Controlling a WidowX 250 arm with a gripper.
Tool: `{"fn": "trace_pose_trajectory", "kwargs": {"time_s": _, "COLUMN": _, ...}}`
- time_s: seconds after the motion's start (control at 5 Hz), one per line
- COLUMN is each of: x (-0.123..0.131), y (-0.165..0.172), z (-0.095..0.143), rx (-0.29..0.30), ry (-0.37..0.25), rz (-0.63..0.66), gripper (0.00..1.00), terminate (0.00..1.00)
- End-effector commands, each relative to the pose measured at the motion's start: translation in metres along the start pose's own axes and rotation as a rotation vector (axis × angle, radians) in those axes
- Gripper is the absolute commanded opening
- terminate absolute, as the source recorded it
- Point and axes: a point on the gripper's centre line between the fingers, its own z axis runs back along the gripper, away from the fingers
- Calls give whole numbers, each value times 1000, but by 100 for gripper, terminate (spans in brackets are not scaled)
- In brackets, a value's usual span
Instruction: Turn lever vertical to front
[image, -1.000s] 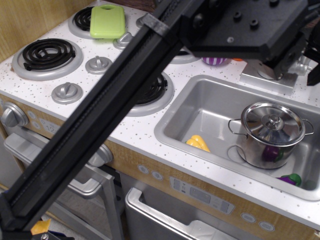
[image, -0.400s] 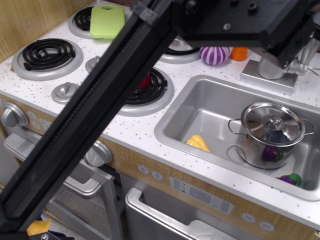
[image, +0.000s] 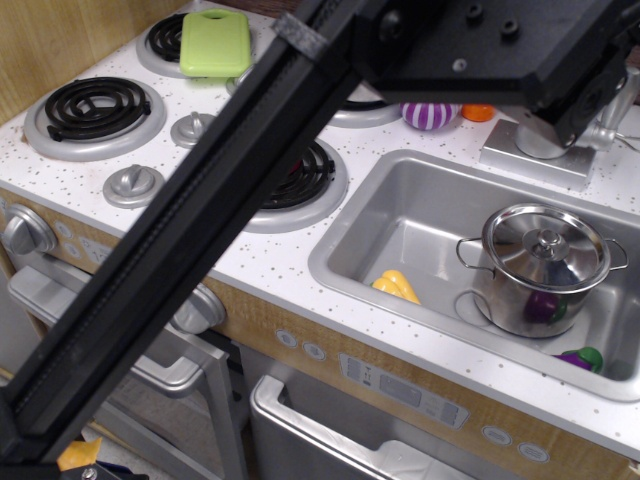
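Black gripper (image: 585, 105) low over the lever (image: 612, 118) at the sink's (image: 400, 215) back-right rim, grip unclear. Open basin left of steel pot (image: 540, 270).

- Surface (image: 285, 255): white, dark-speckled, matt, stone-look
- Sink (image: 400, 215): brushed silver, dull sheen
- Pot (image: 540, 270): polished steel, mirror-glossy
- Lever (image: 608, 128) and tap base (image: 530, 160): silver-grey, metallic-look
- Cutting board (image: 213, 42): smooth green plastic
- Arm (image: 190, 250): matt black
- Burner coils (image: 92, 103): black, ribbed
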Motion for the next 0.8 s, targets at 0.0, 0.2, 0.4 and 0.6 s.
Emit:
{"fn": "trace_pose_trajectory", "kwargs": {"time_s": 0.0, "x": 24, "y": 14, "z": 21, "rx": -40, "ry": -84, "rz": 37, "gripper": 100, "terminate": 0}}
{"fn": "trace_pose_trajectory", "kwargs": {"time_s": 0.2, "x": 29, "y": 16, "z": 18, "rx": -45, "ry": -90, "rz": 30, "gripper": 100, "terminate": 0}}
{"fn": "trace_pose_trajectory", "kwargs": {"time_s": 0.4, "x": 33, "y": 16, "z": 14, "rx": -51, "ry": -82, "rz": 39, "gripper": 0, "terminate": 0}}
{"fn": "trace_pose_trajectory", "kwargs": {"time_s": 0.6, "x": 30, "y": 13, "z": 14, "rx": -63, "ry": -64, "rz": 56, "gripper": 0, "terminate": 0}}
